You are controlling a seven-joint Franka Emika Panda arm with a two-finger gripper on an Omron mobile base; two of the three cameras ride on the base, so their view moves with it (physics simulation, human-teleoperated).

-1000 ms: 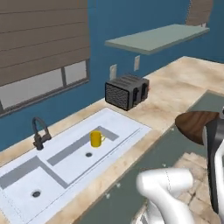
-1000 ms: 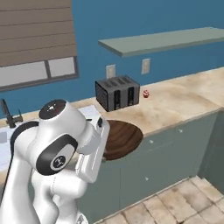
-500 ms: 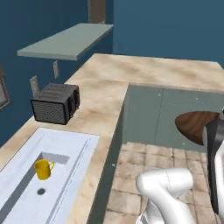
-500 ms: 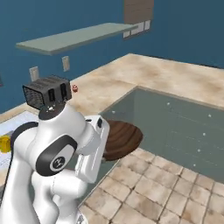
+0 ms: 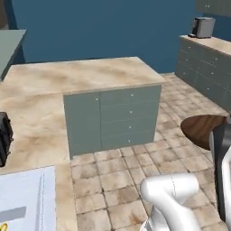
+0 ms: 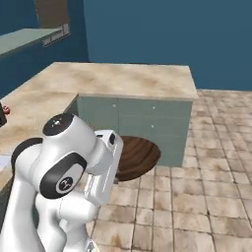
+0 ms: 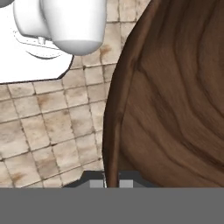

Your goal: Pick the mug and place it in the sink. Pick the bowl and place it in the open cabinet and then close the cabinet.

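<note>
The bowl (image 7: 175, 100), wide, shallow, of dark brown wood, is held by its rim above the tiled floor. My gripper (image 7: 111, 180) is shut on that rim, one dark fingertip on each side. The bowl (image 6: 140, 153) juts out to the right of my white hand in the right base view, and the bowl (image 5: 200, 128) shows at the right edge of the left base view. A corner of the pale sink (image 5: 25, 198) lies at the lower left, with a yellow sliver of the mug (image 5: 2, 227) at its very edge. The open cabinet is out of view.
A beige counter peninsula (image 5: 81, 74) with grey-green drawers (image 5: 113, 117) stands ahead. The dark toaster (image 5: 3, 135) sits at the left edge. A coffee machine (image 5: 202, 27) stands on a far counter at the right. The tiled floor (image 6: 206, 197) spreads to the right.
The base has turned, so the whole scene slid left: sink, mug and toaster moved to the left edge and the peninsula came into the middle. The bowl stays in my shut gripper.
</note>
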